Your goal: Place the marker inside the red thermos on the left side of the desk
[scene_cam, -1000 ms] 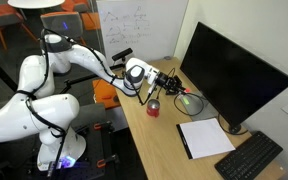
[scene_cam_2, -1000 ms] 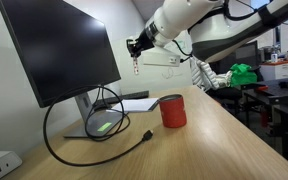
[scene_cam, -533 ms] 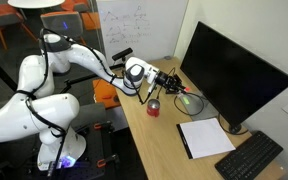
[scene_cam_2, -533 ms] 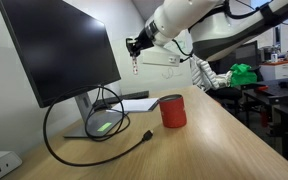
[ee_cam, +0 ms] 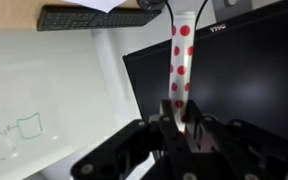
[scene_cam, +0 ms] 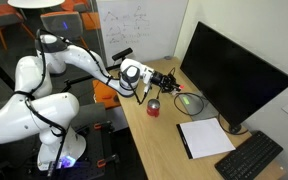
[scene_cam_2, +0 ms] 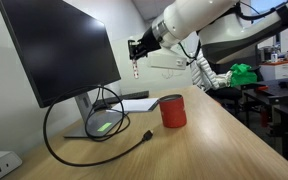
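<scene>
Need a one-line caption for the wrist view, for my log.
Jaws clamped on the red-dotted white marker, black monitor behind, whiteboard alongside.

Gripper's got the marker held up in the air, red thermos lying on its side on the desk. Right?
Not quite. The red thermos is not on its side: it stands upright on the desk, open end up, as an exterior view shows. The rest holds: the gripper is shut on the marker and holds it in the air, above the desk.

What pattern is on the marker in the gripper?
The marker is white with red polka dots, clearest in the wrist view.
</scene>
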Robot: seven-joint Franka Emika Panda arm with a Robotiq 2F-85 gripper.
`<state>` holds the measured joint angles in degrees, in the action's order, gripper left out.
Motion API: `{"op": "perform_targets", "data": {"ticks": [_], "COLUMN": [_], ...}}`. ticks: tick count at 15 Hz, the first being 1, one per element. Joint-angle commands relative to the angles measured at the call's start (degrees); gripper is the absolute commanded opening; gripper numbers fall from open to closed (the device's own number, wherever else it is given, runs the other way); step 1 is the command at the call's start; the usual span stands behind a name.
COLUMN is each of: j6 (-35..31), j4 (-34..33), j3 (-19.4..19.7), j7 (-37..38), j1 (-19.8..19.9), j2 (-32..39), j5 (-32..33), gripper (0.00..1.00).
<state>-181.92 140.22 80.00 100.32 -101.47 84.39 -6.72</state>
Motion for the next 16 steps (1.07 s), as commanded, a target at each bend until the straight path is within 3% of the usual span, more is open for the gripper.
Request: {"op": "perform_targets", "data": {"ticks": [1, 2, 3, 8, 12, 16], "j6": [-1.97, -2.11, -1.90, -6.00, -6.37, -7.30], "j4": [4.96, 6.15, 7.24, 13.17, 16.49, 17.90], "j3": [-0.82, -1.29, -2.89, -8.00, -10.73, -11.68], "j7": [0.37, 0.21, -5.37, -13.12, -18.39, -22.88], "j1": [-4.23, -5.33, -6.64, -12.05, -15.79, -16.96], "j2": [0.00, -0.01, -0.10, -2.62, -4.39, -7.33], "j5": [0.18, 0.03, -5.87, -14.85, -19.88, -22.42], "gripper": [0.05, 0.05, 0.05, 0.05, 0.05, 0.05]}}
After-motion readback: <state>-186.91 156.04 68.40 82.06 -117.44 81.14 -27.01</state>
